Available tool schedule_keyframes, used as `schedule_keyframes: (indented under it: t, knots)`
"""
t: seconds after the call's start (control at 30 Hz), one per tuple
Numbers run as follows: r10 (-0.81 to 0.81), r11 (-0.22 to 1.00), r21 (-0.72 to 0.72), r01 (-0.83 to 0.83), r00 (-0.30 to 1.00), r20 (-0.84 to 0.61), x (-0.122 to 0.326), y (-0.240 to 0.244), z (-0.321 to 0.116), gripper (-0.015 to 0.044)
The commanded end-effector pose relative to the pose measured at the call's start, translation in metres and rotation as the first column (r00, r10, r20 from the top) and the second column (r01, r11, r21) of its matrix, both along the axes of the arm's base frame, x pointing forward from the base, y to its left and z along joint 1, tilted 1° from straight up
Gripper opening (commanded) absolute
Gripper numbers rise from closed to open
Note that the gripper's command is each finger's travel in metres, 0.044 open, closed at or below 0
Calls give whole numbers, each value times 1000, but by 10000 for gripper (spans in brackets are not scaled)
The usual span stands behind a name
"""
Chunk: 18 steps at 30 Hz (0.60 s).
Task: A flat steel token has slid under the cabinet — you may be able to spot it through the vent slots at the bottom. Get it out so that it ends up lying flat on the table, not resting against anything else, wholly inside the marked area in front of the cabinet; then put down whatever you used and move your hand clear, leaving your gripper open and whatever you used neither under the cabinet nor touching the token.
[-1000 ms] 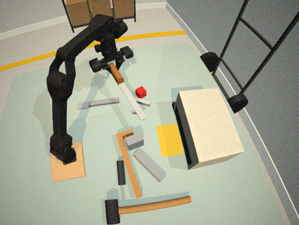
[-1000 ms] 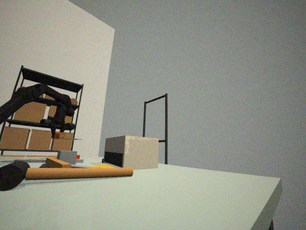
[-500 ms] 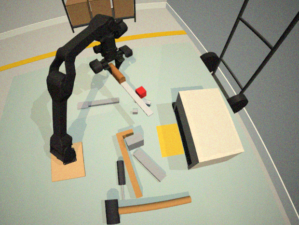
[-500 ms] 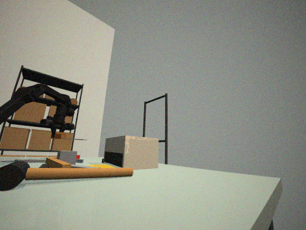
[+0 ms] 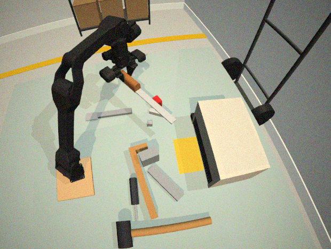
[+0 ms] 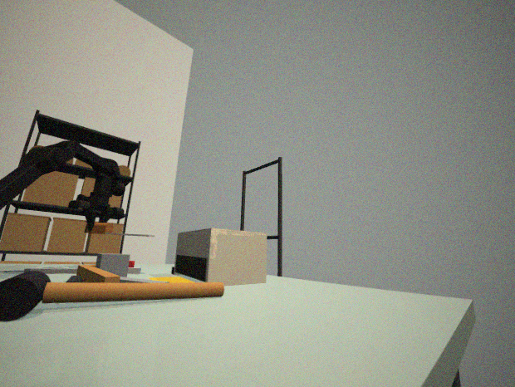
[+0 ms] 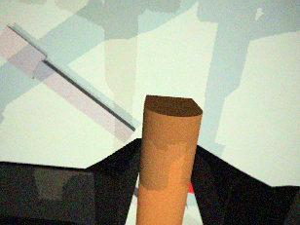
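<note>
Presently the token can't be made out in any view; under the cabinet [image 5: 233, 136] [image 6: 237, 257] can't be confirmed or ruled out. Marked area, yellow [image 5: 188, 155] [image 6: 170, 280], lies in front of cab., no token seen on it. Gripper [image 5: 126, 75] [image 6: 96, 227] [image 7: 164, 146] is up over the table [image 5: 227, 214] [image 6: 291, 332], pinching orange hdl. of flat-bladed tool [image 5: 155, 106] [image 6: 101, 227] [image 7: 168, 160]; blade reaches out twd. cab. side, clear of tabletop.

Below/near blade: red block [image 5: 157, 100] [image 6: 131, 264] [image 7: 191, 188], pale bar [image 5: 156, 112] partly hidden by blade in top view, sm. grey cube [image 5: 149, 123]. Stepped grey bar [image 5: 115, 113] [image 7: 84, 101] farther twd. arm side.

Other side of tbl.: orange L-shaped piece [image 5: 143, 179] [image 6: 97, 274] w/ grey block [image 5: 148, 156] [image 6: 112, 265] at its crook; contact unclear. Grey flat strip [image 5: 165, 181] nearby, dk.-handled screwdriver [image 5: 134, 191] opp. side of L. Hammer [image 5: 171, 226] [image 6: 133, 291] lies beyond, on its side.
</note>
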State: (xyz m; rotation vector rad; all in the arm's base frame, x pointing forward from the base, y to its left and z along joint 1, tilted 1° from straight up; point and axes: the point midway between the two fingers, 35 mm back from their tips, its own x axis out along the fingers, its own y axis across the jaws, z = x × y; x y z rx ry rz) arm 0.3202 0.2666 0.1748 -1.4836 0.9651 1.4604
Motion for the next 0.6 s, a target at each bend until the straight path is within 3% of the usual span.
schedule_keyframes:
  t: [0.0,0.57]
  knots:
    - [37,999,-4,-37,999,4,0,-1,2,0]
    - [170,985,-9,-170,985,6,0,-1,2,0]
